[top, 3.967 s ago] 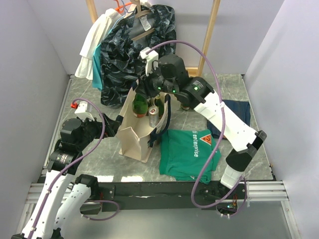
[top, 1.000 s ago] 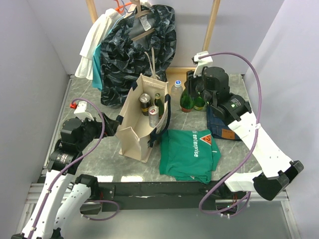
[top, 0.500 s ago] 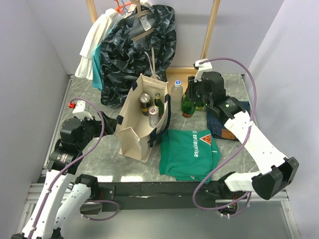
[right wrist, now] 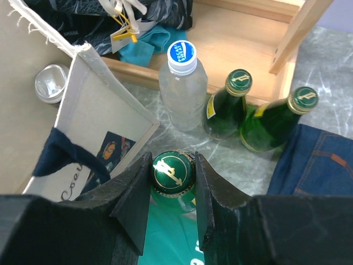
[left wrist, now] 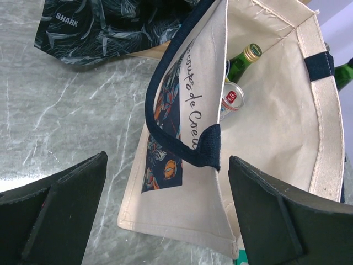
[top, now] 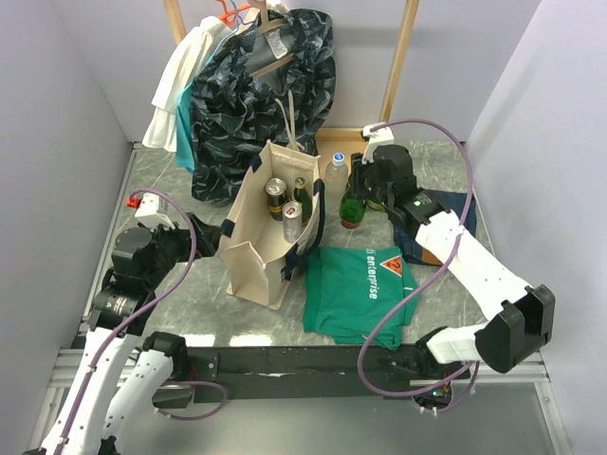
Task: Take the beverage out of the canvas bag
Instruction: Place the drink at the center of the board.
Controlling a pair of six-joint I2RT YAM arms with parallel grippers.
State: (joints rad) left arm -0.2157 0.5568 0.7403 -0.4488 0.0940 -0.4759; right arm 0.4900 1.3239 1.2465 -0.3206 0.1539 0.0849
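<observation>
The cream canvas bag (top: 254,248) with navy straps stands open at the table's middle. Inside it are two cans (top: 275,191) and a green bottle (top: 302,192); the left wrist view shows the bag (left wrist: 270,127), a green bottle (left wrist: 243,58) and a can (left wrist: 232,98). My right gripper (right wrist: 173,172) is shut on the cap of a green bottle (right wrist: 173,171) and holds it upright just right of the bag, also in the top view (top: 351,210). My left gripper (left wrist: 165,165) is open, its jaws either side of the bag's near corner without touching it.
A clear water bottle (right wrist: 182,83) and two green bottles (right wrist: 227,107) stand behind the held one by a wooden rack base (right wrist: 242,33). Jeans (right wrist: 320,160) lie at the right, a green T-shirt (top: 360,289) in front. Garments hang behind the bag (top: 256,85).
Four seconds ago my right gripper was over the bag. It then carried a green bottle out to the right and has now shifted left and slightly forward with it. The left arm barely moved.
</observation>
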